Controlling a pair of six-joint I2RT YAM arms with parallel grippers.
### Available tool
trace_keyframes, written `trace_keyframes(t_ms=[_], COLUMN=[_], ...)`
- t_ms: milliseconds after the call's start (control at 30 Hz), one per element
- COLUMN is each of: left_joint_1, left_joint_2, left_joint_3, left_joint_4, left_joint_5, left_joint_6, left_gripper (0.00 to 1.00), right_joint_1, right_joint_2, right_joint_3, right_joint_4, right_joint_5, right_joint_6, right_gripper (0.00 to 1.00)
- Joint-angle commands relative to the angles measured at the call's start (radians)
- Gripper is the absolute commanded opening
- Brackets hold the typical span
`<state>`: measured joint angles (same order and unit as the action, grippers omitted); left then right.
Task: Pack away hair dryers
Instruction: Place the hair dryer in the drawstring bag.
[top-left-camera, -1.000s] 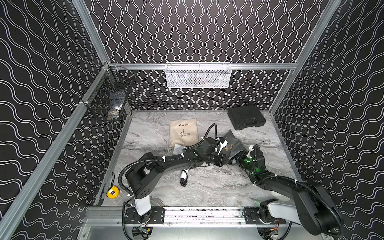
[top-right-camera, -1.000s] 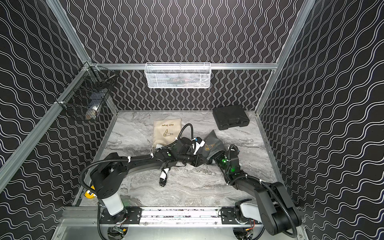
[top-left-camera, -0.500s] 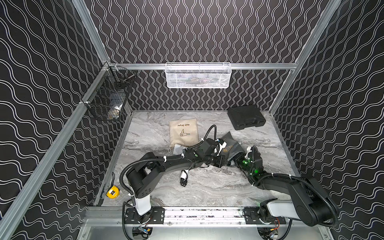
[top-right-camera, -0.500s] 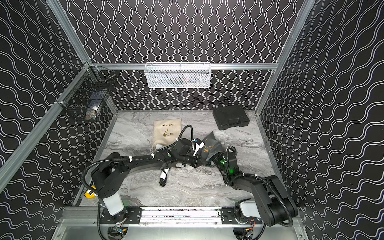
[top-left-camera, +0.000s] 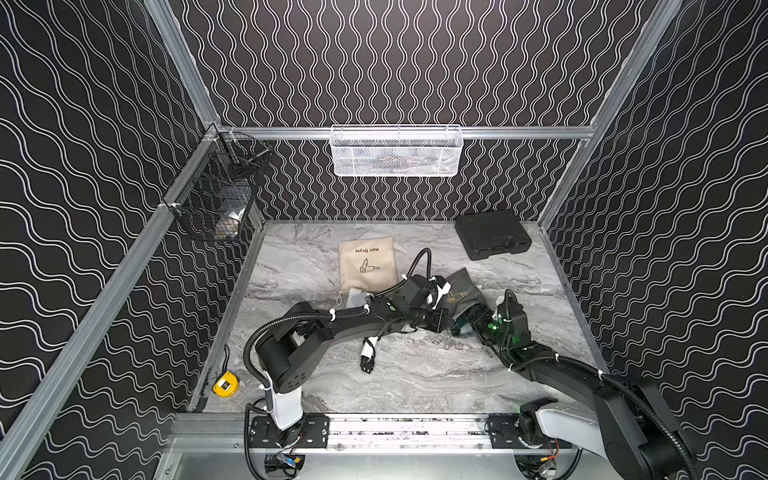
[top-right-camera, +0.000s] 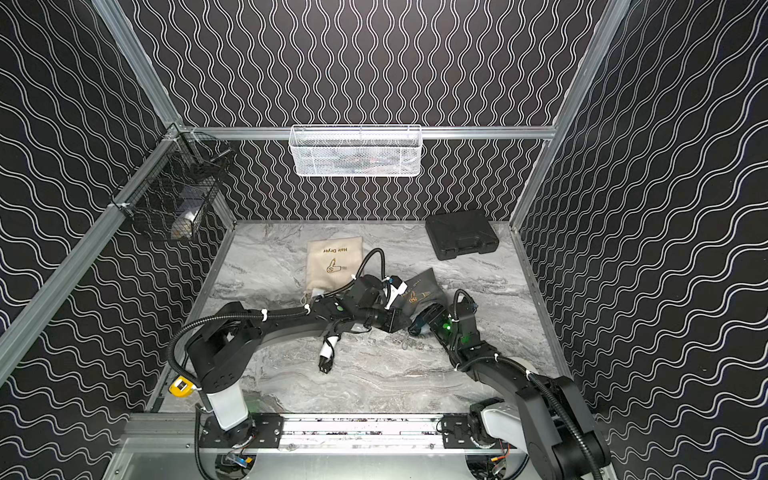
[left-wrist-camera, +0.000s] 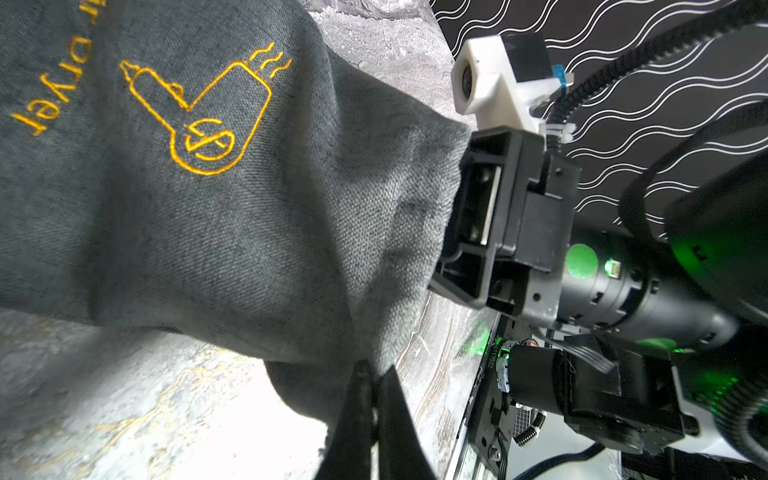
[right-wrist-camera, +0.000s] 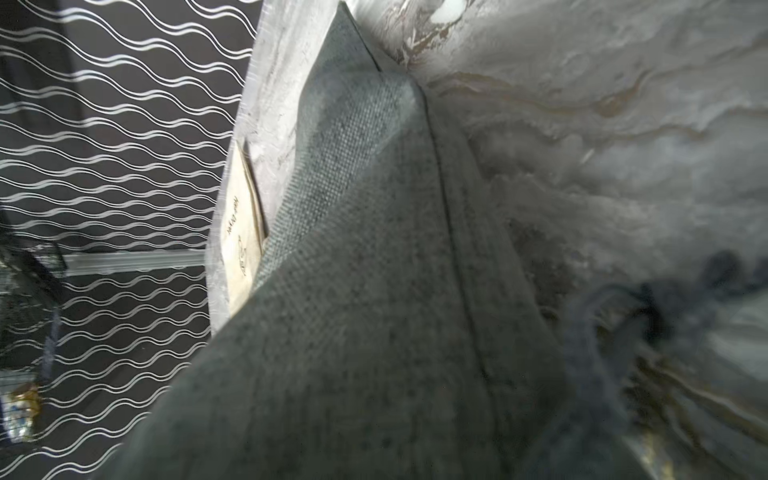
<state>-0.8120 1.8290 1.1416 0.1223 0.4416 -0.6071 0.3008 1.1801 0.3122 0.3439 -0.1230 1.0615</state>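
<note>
The step in hand looks like seating the dark teal dryer (top-left-camera: 460, 330) in the grey pouch (left-wrist-camera: 249, 208). Of the 2 dryers it is the 1 being worked. Only a sliver of teal shows at the pouch mouth in both top views, between the 2 wrists, so how deep it sits cannot be read. The left end effector (left-wrist-camera: 370, 386) has its jaws pressed together on a fold of the pouch's rim. To do the step well, it should hold that hem up and taut so the mouth does not collapse. Any push or pull by the right end effector (top-left-camera: 470, 321) should run along the pouch's length, without dragging cloth or cord. Its fingers are hidden behind the fabric in the left wrist view and missing from its own wrist view, so though they are apart, I cannot tell whether they are holding anything. The white dryer (top-left-camera: 356, 296) lies mostly hidden under the left forearm, just beside the beige pouch (top-left-camera: 365, 266), with its plug (top-left-camera: 366, 363) loose on the counter (top-left-camera: 415, 386). The left arm reaches low and long across the middle. The right arm slopes down from a raised elbow, wrist aimed into the pouch mouth.
</note>
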Motion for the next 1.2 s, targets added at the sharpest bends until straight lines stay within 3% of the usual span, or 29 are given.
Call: trace_keyframes(t_ms=[0,200,533,733,867,1167], left_joint_1=[0.003,0.008,0.013,0.013,0.012,0.012], left_joint_2=[0.013,0.028,0.043,0.032,0.023,-0.003], left_joint_3=[0.026,0.069,0.101,0.096,0.081,0.052], left_joint_4=[-0.013,-0.090,-0.154,-0.179,-0.176,-0.178], left_joint_5=[-0.013,-0.042,-0.085,-0.102,-0.099,-0.098], left_joint_6=[-0.004,0.034,0.066,0.095,0.102,0.130], left_gripper=[0.00,0.00,0.00,0.00,0.00,0.00], right_joint_1=[0.001,-0.007,-0.086,-0.249,-0.357,-0.519], right_joint_2=[-0.002,-0.037,-0.230,-0.299,-0.275,-0.221], right_joint_3=[0.045,0.103,0.186,0.287,0.329,0.222], right_joint_4=[-0.172,-0.361,-0.612,-0.773,-0.782,-0.619], right_joint_5=[-0.030,-0.061,-0.156,-0.266,-0.342,-0.529], right_joint_6=[-0.026,-0.064,-0.077,-0.096,-0.098,0.024], right_gripper=[0.71,0.70,0.73,0.75,0.76,0.75])
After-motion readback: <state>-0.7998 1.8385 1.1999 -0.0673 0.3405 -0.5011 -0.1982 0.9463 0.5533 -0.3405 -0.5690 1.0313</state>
